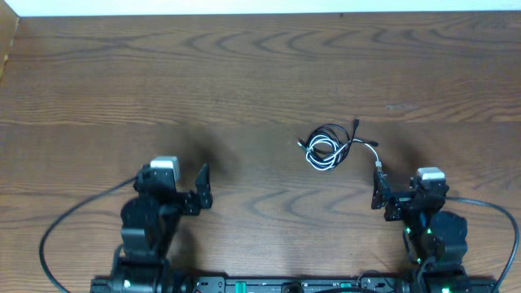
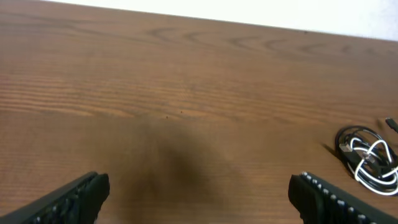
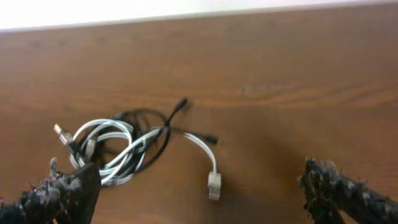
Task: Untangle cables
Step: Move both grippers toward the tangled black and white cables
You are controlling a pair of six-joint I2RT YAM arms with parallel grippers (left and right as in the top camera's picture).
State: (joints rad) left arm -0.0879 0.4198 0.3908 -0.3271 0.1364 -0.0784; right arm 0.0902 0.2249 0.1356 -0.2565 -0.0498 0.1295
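Observation:
The cables [image 1: 330, 146] lie in one small tangle on the wooden table [image 1: 244, 73], right of centre: a thin white cord and a thin black cord looped through each other. In the right wrist view the cables [image 3: 118, 146] sit just ahead of the left finger, and a white plug end [image 3: 214, 183] trails out between the jaws. My right gripper [image 3: 199, 180] is open and holds nothing; overhead, the right gripper [image 1: 379, 189] stands to the right of the tangle and a little below it. My left gripper [image 1: 202, 187] is open and empty, well left of the cables [image 2: 367, 158]. The left gripper [image 2: 199, 186] hovers over bare wood.
The table's far edge [image 1: 260, 15] meets a white strip along the top. Thick black arm cables [image 1: 57, 228] curve out at the left, and another arm cable [image 1: 496, 216] curves out at the right.

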